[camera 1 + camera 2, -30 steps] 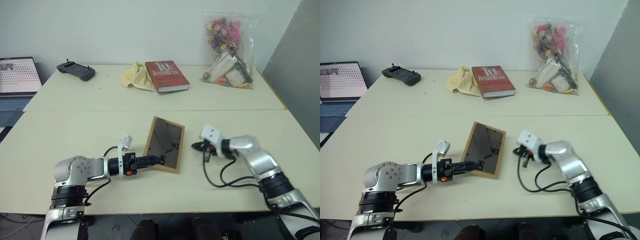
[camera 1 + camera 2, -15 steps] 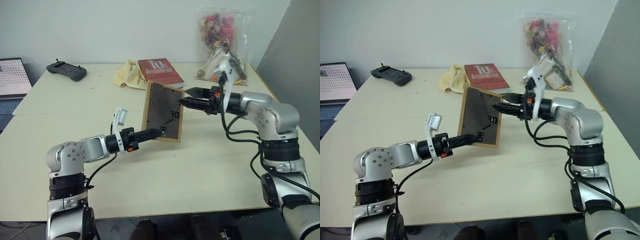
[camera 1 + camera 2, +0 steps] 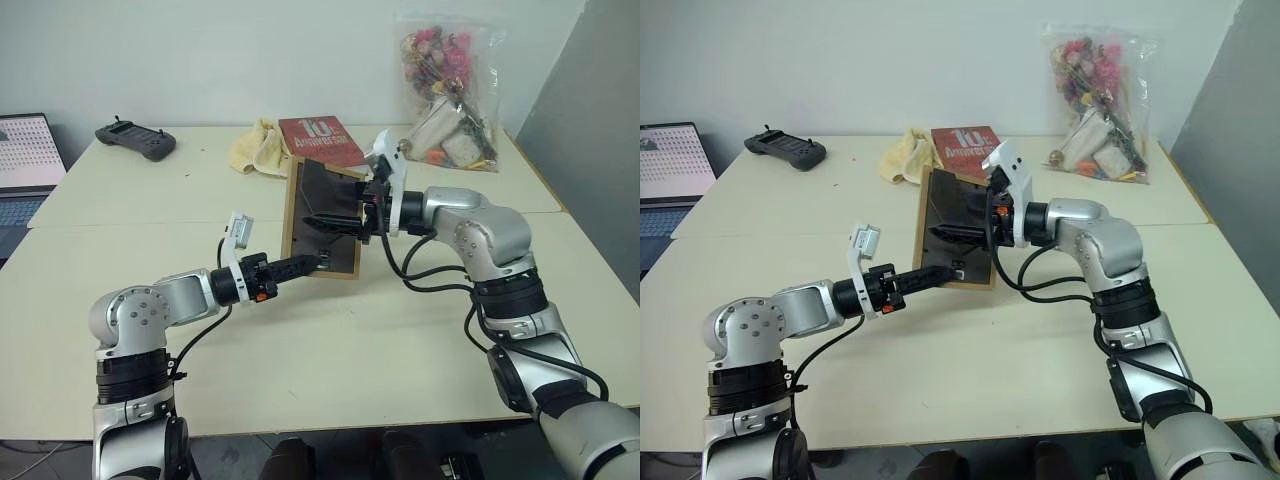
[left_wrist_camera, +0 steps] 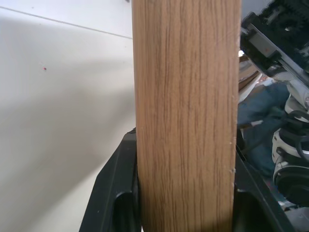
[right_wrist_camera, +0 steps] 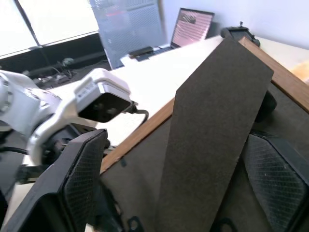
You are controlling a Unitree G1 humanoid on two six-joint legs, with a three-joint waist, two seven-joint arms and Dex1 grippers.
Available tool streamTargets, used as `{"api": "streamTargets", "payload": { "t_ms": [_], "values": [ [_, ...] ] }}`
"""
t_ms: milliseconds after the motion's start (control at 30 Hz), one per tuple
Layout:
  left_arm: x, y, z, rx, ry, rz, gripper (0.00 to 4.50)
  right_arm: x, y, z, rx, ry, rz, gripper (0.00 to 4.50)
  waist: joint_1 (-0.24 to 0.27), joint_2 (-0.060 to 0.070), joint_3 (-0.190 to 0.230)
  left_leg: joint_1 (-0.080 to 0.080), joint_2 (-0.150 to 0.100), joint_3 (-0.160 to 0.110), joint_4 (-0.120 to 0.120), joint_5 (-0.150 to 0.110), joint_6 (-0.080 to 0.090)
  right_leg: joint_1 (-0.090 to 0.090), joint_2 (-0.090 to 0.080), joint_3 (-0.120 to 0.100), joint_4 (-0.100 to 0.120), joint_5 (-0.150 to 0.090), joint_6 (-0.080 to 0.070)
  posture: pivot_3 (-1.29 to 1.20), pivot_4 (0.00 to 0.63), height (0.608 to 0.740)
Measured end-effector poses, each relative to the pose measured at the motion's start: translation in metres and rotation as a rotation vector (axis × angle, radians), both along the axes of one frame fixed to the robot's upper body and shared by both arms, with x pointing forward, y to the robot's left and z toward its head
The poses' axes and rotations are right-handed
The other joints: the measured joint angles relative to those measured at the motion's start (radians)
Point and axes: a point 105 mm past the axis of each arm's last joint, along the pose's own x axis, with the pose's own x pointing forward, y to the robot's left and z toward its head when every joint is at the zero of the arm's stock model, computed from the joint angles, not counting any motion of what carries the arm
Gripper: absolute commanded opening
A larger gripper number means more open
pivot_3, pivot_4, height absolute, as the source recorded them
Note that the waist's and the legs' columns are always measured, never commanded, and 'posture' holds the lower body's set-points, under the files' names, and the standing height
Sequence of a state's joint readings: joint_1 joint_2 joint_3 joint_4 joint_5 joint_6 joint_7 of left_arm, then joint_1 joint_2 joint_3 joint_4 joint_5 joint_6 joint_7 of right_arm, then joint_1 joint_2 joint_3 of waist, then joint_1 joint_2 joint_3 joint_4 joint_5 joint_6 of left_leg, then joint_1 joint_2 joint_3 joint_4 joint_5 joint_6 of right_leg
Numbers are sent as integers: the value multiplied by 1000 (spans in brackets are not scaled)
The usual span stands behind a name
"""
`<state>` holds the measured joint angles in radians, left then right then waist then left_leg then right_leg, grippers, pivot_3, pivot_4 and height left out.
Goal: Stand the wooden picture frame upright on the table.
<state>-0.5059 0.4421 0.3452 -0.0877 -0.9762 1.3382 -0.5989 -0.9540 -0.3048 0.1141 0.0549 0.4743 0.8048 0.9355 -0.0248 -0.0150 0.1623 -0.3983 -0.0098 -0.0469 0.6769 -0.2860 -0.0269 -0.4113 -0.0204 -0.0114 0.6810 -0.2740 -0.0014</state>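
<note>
The wooden picture frame (image 3: 322, 218) is held nearly upright above the table (image 3: 330, 340), in front of the red book (image 3: 320, 139). Left gripper (image 3: 318, 263) pinches its left edge near the bottom; right gripper (image 3: 958, 234), fingers spread wide, straddles the back stand (image 5: 212, 145). Propping and setting down remain.

The wooden picture frame (image 3: 322, 218), lying tilted a second ago, now stands nearly upright near the surface's (image 3: 330, 350) seam. The right tool (image 3: 330, 222) has swung up from the surface's right side, spread wide, astride the frame's back stand.
</note>
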Motion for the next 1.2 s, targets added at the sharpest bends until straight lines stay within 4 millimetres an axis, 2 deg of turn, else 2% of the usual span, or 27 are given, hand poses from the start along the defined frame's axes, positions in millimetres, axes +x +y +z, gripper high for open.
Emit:
{"api": "streamTargets", "payload": {
  "t_ms": [167, 333, 400, 467, 567, 633, 733, 767, 867, 967, 1067, 1167, 1200],
  "values": [
    [-1, 4, -4, 1, 19, 18, 1319, -13, -13, -5, -13, 29, 33, 4437, -1, 0, 0, 0, 0, 0, 0, 0, 1, 0, 0, 0, 1, 0, 0, 0, 150, 740],
    [-8, -2, -5, -19, 57, -19, 1319, -23, -26, -8, -46, 35, 45, 4437, -1, 0, 0, 0, 0, 0, 0, -1, 2, 0, 0, 0, 0, 0, 0, 0, 150, 740],
    [-9, -2, -4, -36, 73, -22, 1319, -23, -34, -12, -65, 37, 23, 4437, -1, 0, 0, 0, 0, 0, 0, -2, 4, 0, 0, 0, 0, 0, 0, 0, 150, 740],
    [-8, 2, -1, -62, 93, -9, 1319, -13, -50, -19, -103, -15, -60, 4437, 0, 0, 0, 0, 0, 0, 0, -2, 4, 0, 0, -1, 0, 0, 0, 0, 150, 740],
    [-8, 8, 2, -112, 152, -6, 1319, 15, -87, -26, -219, -258, -273, 4437, 3, 0, 0, 0, 0, 0, 1, -2, 4, 1, 0, 0, 0, 0, 1, 0, 150, 740],
    [-10, 7, -2, -155, 221, -26, 1319, 30, -110, -28, -327, -538, -383, 4437, 3, -1, 0, 0, 0, 2, 1, -2, 3, 1, 0, 0, 0, 0, 1, 0, 150, 740],
    [-13, 5, -6, -190, 293, -61, 1319, 36, -123, -39, -473, -897, -412, 4437, -2, -2, 1, 1, 1, 4, 1, 1, -1, 1, 0, 1, 1, 0, 1, 0, 150, 740],
    [-16, 1, -3, -208, 299, -87, 1319, 36, -123, -47, -527, -1037, -383, 4437, -3, -2, 1, 1, 2, 5, 2, 1, -2, 1, 0, 1, 1, 0, 1, 0, 150, 740],
    [-19, -5, 6, -232, 305, -112, 1319, 33, -111, -61, -558, -1268, -306, 4437, -10, -2, 1, 3, 2, 7, 1, 4, -6, 1, 1, 4, 2, 0, 1, 0, 150, 740],
    [-22, -11, 10, -285, 318, -113, 1319, 32, -84, -54, -482, -1500, -250, 4437, -11, -2, 1, 4, 3, 8, 1, 4, -7, 0, 1, 5, 2, 0, 1, 0, 150, 740],
    [-30, -16, 3, -254, 332, -131, 1319, 28, -68, -44, -402, -1613, -227, 4437, -5, -2, 1, 4, 2, 8, 1, 4, -7, 1, 1, 5, 1, 0, 1, 0, 150, 740],
    [-38, -16, -2, -245, 333, -138, 1319, 26, -61, -46, -374, -1663, -194, 4437, 1, -2, 1, 3, 1, 8, 1, 4, -7, 1, 1, 4, 0, 0, 1, 0, 150, 740],
    [-40, -16, -3, -246, 335, -145, 1319, 24, -56, -48, -352, -1674, -181, 4261, 4, -3, 1, 3, 1, 8, 1, 4, -7, 2, 1, 4, 1, 0, 1, 0, 150, 740]
  ]
}}
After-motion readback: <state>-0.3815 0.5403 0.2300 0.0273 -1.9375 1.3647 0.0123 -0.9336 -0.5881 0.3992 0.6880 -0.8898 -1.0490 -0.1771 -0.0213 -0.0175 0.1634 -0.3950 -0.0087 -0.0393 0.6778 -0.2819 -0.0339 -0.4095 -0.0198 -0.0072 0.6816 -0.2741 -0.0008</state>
